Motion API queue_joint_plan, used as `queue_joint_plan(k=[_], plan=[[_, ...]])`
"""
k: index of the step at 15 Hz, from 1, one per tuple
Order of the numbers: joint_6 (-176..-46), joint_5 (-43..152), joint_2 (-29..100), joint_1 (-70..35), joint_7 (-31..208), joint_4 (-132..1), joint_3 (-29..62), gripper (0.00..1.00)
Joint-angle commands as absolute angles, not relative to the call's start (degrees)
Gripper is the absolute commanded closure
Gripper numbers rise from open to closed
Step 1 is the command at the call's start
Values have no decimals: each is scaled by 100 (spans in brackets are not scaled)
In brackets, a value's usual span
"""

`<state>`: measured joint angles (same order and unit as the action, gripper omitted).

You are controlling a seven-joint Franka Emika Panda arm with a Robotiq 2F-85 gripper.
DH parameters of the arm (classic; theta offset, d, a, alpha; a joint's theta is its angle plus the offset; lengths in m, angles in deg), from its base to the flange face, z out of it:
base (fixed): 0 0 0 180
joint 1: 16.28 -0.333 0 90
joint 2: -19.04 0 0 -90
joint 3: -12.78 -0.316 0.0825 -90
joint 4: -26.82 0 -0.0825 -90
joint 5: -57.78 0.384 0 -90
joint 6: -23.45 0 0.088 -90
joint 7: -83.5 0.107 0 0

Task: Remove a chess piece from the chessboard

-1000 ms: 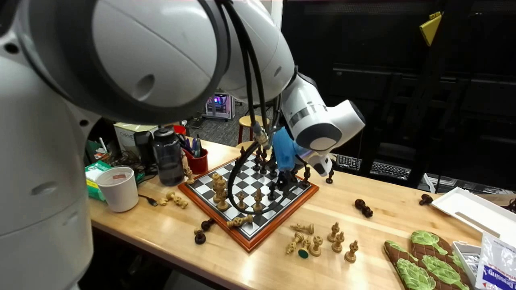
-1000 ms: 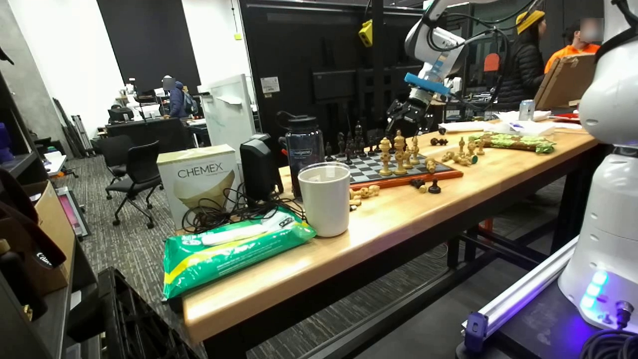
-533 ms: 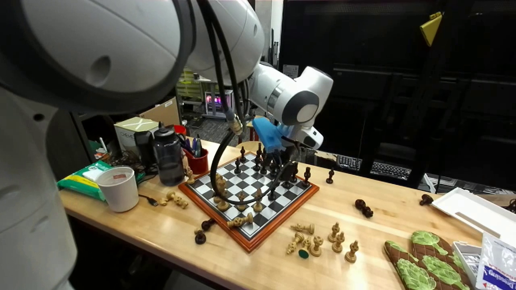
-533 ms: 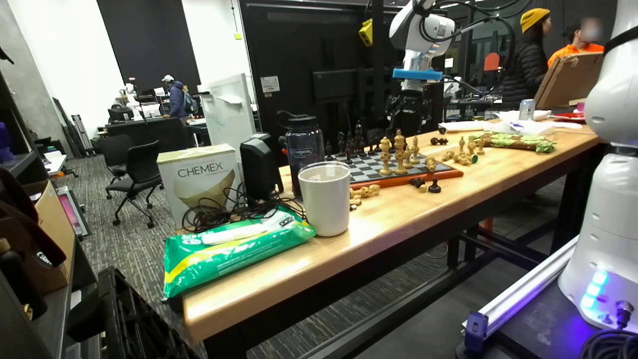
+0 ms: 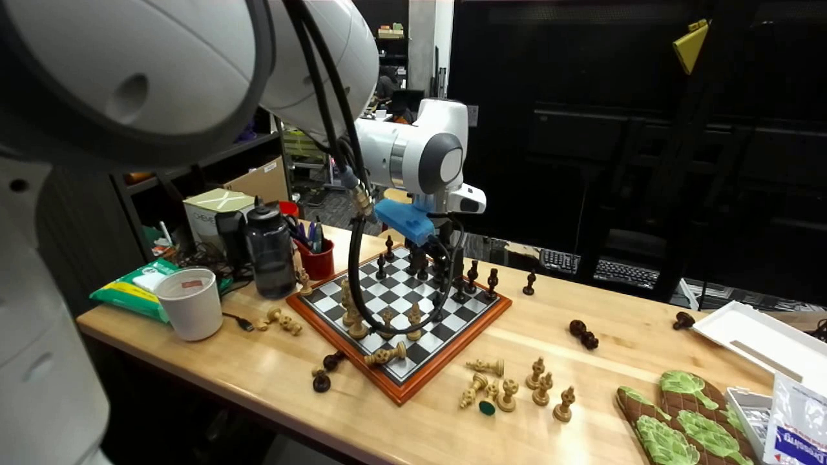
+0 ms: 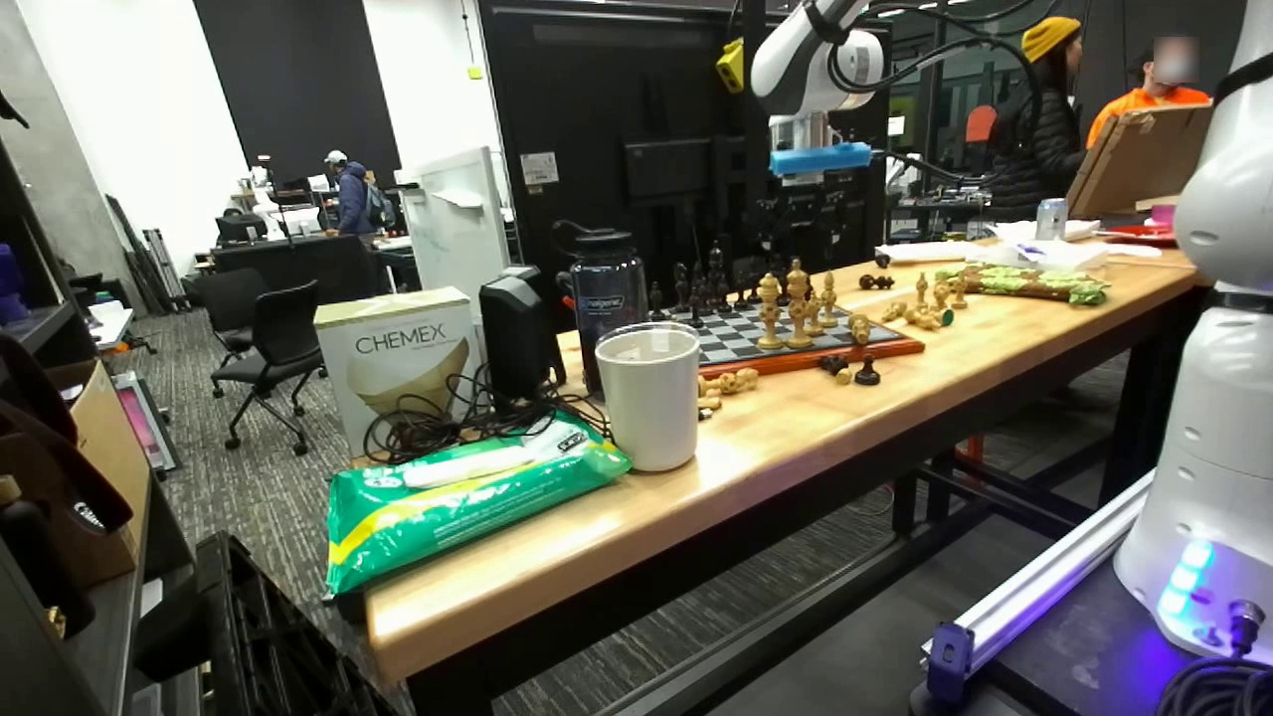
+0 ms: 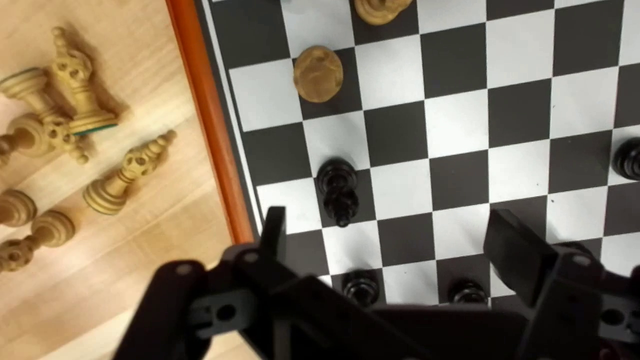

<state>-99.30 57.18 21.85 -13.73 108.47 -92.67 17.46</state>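
Note:
The chessboard (image 5: 455, 352) has a reddish wooden frame and shows in both exterior views (image 6: 825, 359) and in the wrist view (image 7: 207, 120). My gripper (image 7: 384, 212) is open and empty above the board. It also shows, dark against a dark background, in an exterior view (image 6: 801, 227). A black chess piece (image 7: 340, 192) stands on a dark square ahead of the gap, nearer the left finger. Two more black pieces (image 7: 361, 288) (image 7: 467, 291) are partly hidden by the gripper. A light wooden piece (image 7: 318, 74) stands farther up in the wrist view.
Light pieces (image 5: 506, 394) stand and lie on the table beside the board. Black pieces (image 5: 583, 333) lie there too. A water bottle (image 5: 269, 252), a red pen cup (image 5: 316, 258) and a white cup (image 5: 190, 303) stand at the left. An oven mitt (image 5: 691, 420) lies at the right.
The arm has moved left in both exterior views, over the black pieces on the board. The gripper was tilted and now points more straight down. The pieces look unmoved.

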Motion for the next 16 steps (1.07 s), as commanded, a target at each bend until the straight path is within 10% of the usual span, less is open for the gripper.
queue_joint_plan(k=[1, 16], plan=[[-10464, 5509, 1799, -1440, 10409, -9770, 1613, 0], [-10608, 5472, 2097, -1377, 10281, -9624, 1541, 0]])
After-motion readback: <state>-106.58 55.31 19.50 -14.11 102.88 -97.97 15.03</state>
